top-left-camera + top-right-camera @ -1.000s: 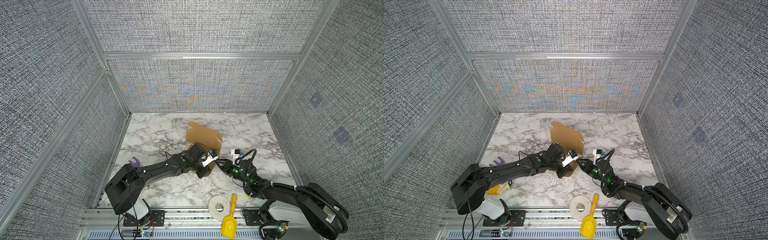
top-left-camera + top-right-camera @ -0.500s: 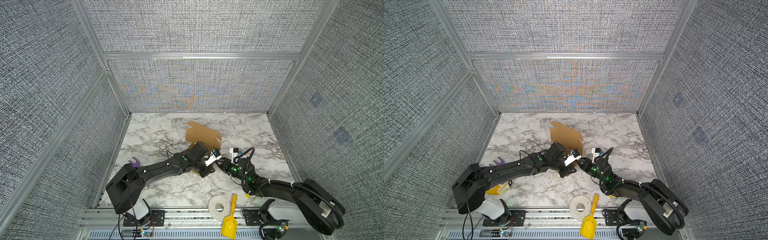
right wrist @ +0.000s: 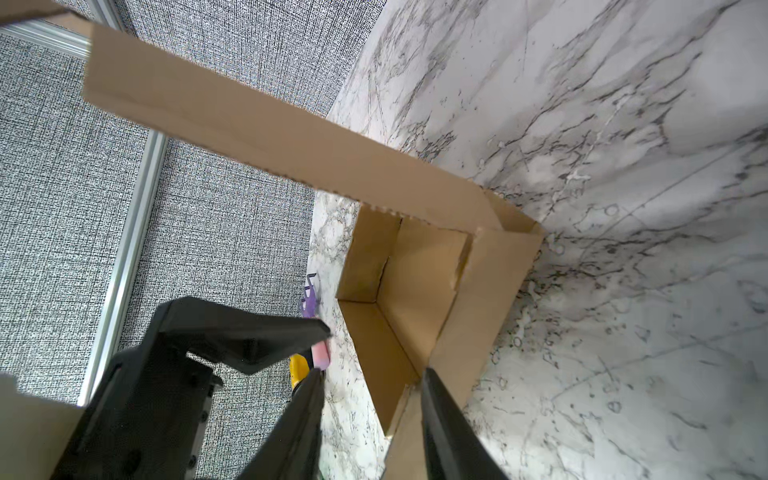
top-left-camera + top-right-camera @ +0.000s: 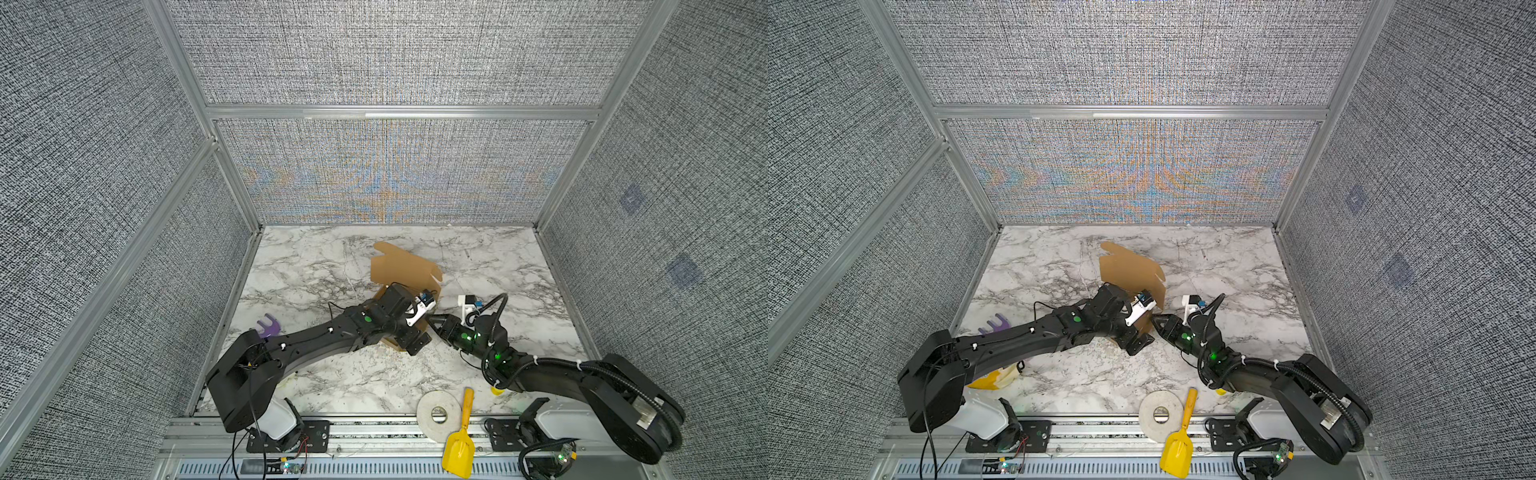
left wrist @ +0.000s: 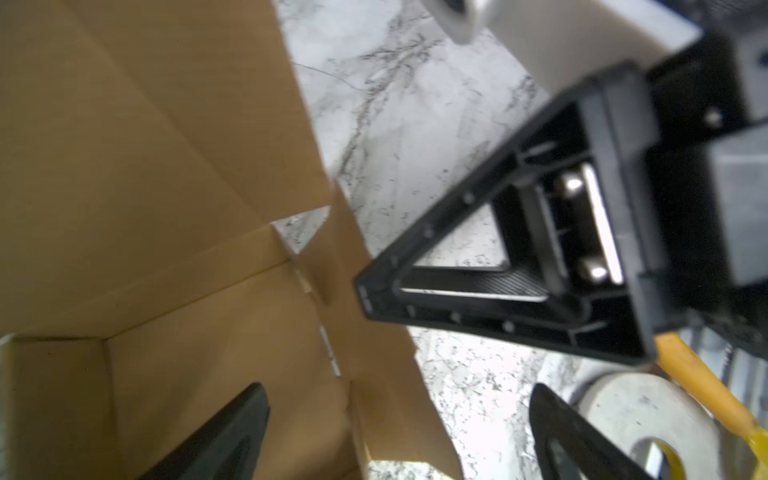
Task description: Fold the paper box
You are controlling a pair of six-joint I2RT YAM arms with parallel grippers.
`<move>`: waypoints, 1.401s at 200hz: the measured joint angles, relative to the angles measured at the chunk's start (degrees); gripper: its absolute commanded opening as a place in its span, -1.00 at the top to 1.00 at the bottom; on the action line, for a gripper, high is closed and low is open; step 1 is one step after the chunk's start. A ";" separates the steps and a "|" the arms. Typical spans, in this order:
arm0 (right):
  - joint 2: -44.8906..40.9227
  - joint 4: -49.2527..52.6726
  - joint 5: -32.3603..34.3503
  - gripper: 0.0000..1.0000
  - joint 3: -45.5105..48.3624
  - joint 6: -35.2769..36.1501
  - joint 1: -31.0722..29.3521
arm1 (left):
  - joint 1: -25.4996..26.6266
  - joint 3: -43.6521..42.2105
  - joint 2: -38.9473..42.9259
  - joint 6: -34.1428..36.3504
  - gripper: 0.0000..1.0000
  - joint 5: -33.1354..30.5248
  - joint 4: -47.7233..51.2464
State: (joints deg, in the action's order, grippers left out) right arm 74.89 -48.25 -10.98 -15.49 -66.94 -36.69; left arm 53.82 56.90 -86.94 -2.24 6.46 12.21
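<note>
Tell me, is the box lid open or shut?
Open. The lid stands up behind the box, and its inside shows.

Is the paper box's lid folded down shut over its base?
No: in the right wrist view the paper box shows its open inside, with the lid panel raised above it.

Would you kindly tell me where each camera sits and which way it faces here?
Top views: high over the front of the marble table, facing down and backward at the paper box; both arms show whole.
Left wrist: on the left arm, facing the box's inside past the left gripper, jaws open; the other arm's jaw intrudes.
Right wrist: on the right arm, facing the box corner past the right gripper; the other arm's jaw shows.
Shared: both wrist views see the box.
</note>
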 measured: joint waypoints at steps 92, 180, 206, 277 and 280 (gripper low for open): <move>2.89 -1.73 -0.28 0.19 -1.03 -0.02 0.02 | -0.07 -4.85 1.07 -0.15 -0.99 -1.14 0.85; 4.04 -3.19 -0.26 0.19 -1.03 -0.37 0.02 | 2.38 -3.58 -1.99 1.11 -0.48 -0.33 -0.04; 4.44 -3.69 -0.33 0.20 -1.03 -0.59 0.02 | 2.36 -3.58 -2.54 0.63 -0.19 -2.25 -0.28; 4.61 -4.63 -0.48 0.19 -1.70 -0.59 0.02 | 3.02 -3.58 -3.08 0.48 0.34 -2.45 -1.07; 4.66 -4.63 -0.48 0.20 -1.70 -0.59 0.02 | 3.04 -3.58 -3.08 0.50 0.36 -2.43 -1.11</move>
State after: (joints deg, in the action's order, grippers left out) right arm 79.55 -52.88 -11.46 -17.19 -67.53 -36.67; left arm 56.86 53.32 -90.02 -1.74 4.03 11.09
